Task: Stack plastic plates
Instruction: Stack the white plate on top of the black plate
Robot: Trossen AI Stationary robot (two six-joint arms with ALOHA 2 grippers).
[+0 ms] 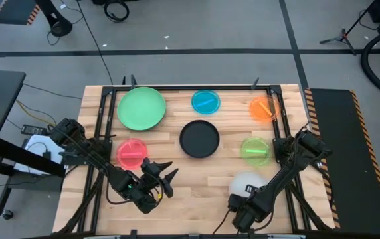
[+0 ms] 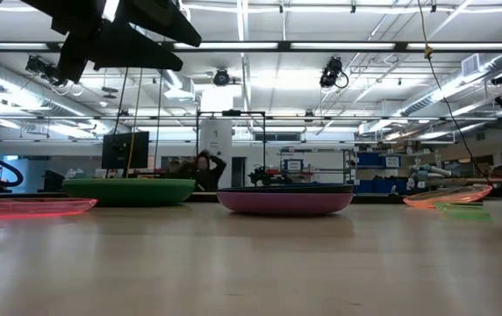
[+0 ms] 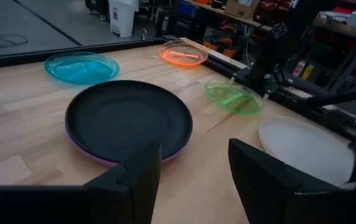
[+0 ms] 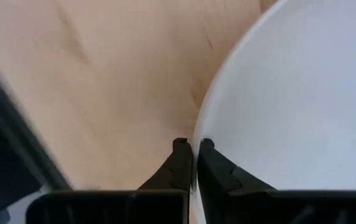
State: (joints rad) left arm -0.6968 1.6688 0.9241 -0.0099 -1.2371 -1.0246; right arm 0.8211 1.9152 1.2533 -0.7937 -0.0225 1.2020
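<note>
White plastic fills the nearest ground: the white plate (image 1: 246,182) lies at the table's near edge on the right, and its rim is pinched between the fingers of the right gripper (image 4: 193,163), which are nearly together with only the thin lip between them. Whether the plate is lifted or flat on the wood cannot be told.

The left gripper (image 1: 163,176) is held near the front left, empty, its 2 fingers spread apart and aimed toward the middle of the table.

Just beside the left arm, the red plate (image 1: 131,153) is seen flat on the wood. At the centre, the black plate (image 1: 199,139) is already nested on the purple plate (image 3: 91,154), of which only a rim shows beneath. To its right lies the lime plate (image 1: 255,150).

Along the far edge, 3 more are noted: the large green plate (image 1: 141,108) at left, the blue plate (image 1: 206,101) in the middle, the orange plate (image 1: 264,108) at right. A darker green underside shows in the low view, so a second large plate may sit below; this is not certain.

Handling, as judged: the plates are taken to be light, stiff and thin, with smooth lips likely to slip in a narrow pinch. A hold on the raised rim is judged the only practical one, since the flat centre offers no purchase. A plate held by 1 edge is expected to sag or swing, so a slow, level carry is advised.
</note>
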